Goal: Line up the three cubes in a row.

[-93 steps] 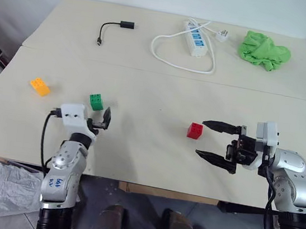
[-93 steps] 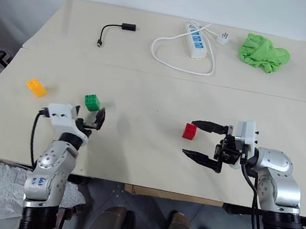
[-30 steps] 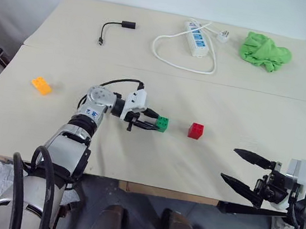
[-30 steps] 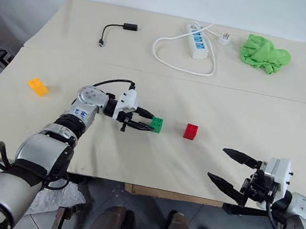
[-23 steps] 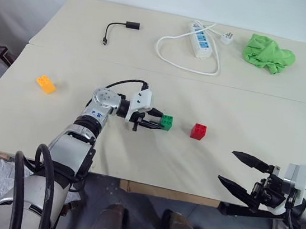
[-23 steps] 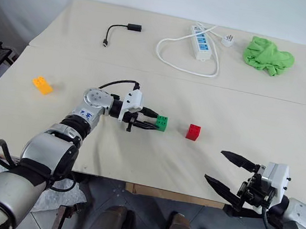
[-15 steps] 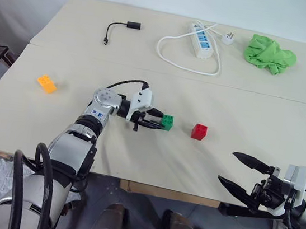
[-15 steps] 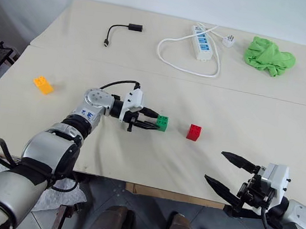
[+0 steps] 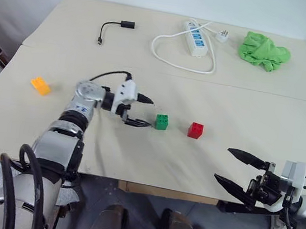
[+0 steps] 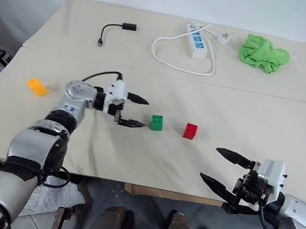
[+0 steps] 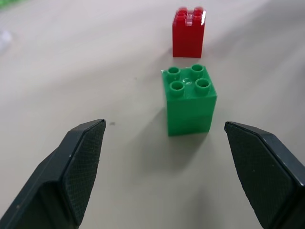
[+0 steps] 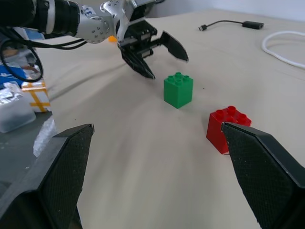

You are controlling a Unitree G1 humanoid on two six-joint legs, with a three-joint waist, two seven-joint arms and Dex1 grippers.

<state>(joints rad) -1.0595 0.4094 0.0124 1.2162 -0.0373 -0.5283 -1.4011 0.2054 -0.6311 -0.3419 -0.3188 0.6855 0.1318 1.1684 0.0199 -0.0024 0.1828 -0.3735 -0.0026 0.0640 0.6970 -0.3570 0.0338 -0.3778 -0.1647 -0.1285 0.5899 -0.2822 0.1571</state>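
The green cube [image 9: 161,122] stands studs up on the table, a short gap left of the red cube [image 9: 195,130]. The orange-yellow cube [image 9: 40,85] lies apart, far to the left. My left gripper [image 9: 148,113] is open just left of the green cube, its fingers level and pointing at it without touching. In the left wrist view the green cube [image 11: 189,100] sits ahead of the spread fingers [image 11: 81,157], with the red cube [image 11: 189,31] behind it. My right gripper [image 9: 223,164] hangs open and empty at the table's front edge, to the right of both cubes.
At the back lie a white power strip with its looped cable [image 9: 195,38], a black adapter cable [image 9: 116,28] and a crumpled green cloth [image 9: 263,50]. A seam [image 9: 230,86] runs across the table between them and the cubes.
My left gripper has opened, let go of the green cube and drawn back to the left. The green cube stays beside the red one. The right arm has drawn back a little.
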